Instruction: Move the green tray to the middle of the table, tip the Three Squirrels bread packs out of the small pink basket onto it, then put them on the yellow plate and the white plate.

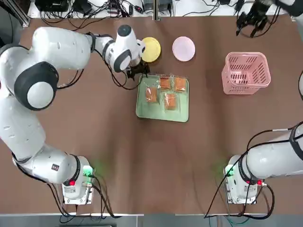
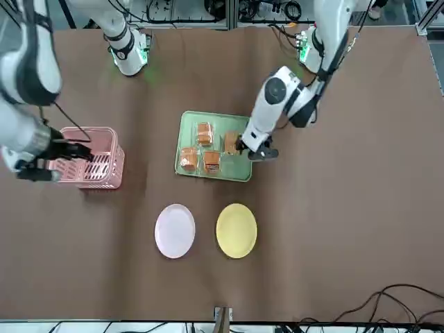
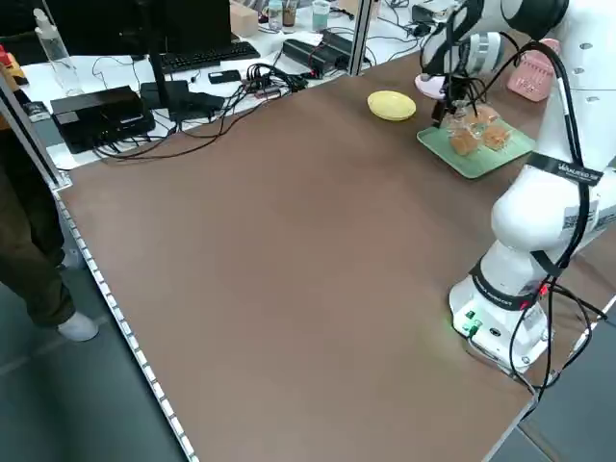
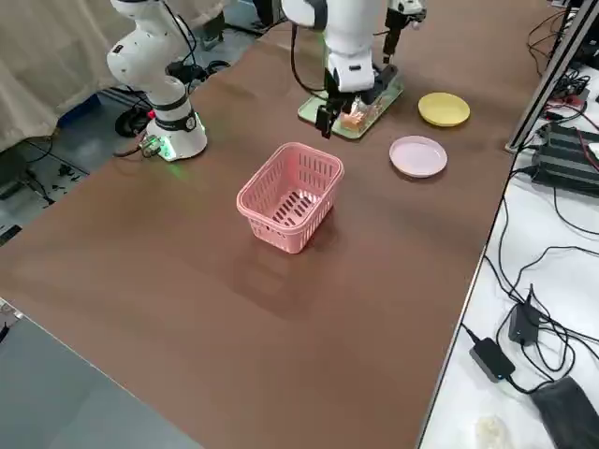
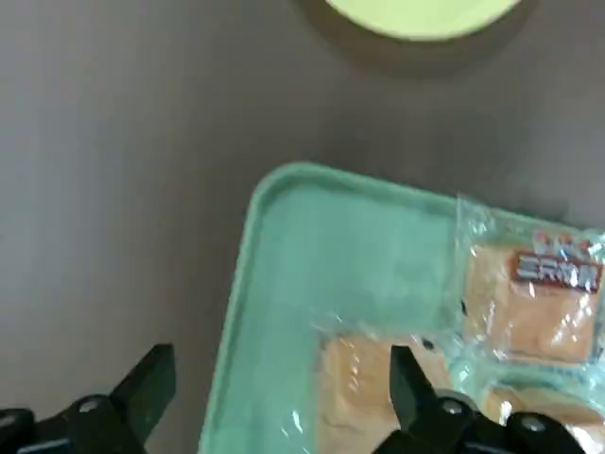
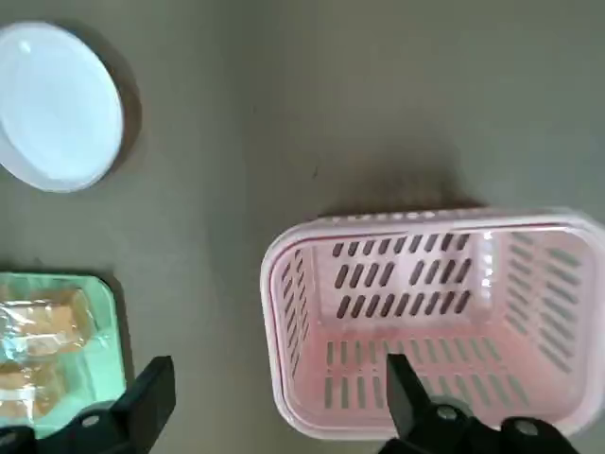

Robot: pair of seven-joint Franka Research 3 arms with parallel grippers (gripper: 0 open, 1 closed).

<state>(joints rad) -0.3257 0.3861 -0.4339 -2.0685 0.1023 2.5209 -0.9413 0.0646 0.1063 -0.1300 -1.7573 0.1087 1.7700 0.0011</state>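
Hovering with fingers spread over the green tray's (image 1: 162,98) corner nearest the yellow plate (image 1: 151,49): left end effector (image 5: 279,378). Lying on the tray mid-bench (image 1: 118,142): four bread packs (image 1: 164,91), apparently overlapping. Poised spread above the upright, empty pink basket (image 1: 245,73): right end effector (image 6: 274,397). Sitting beside the yellow one: white plate (image 1: 183,48).

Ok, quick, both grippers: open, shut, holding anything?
Left gripper: open, empty, low over a corner of the green tray beside the bread packs.
Right gripper: open, empty, above the small pink basket.
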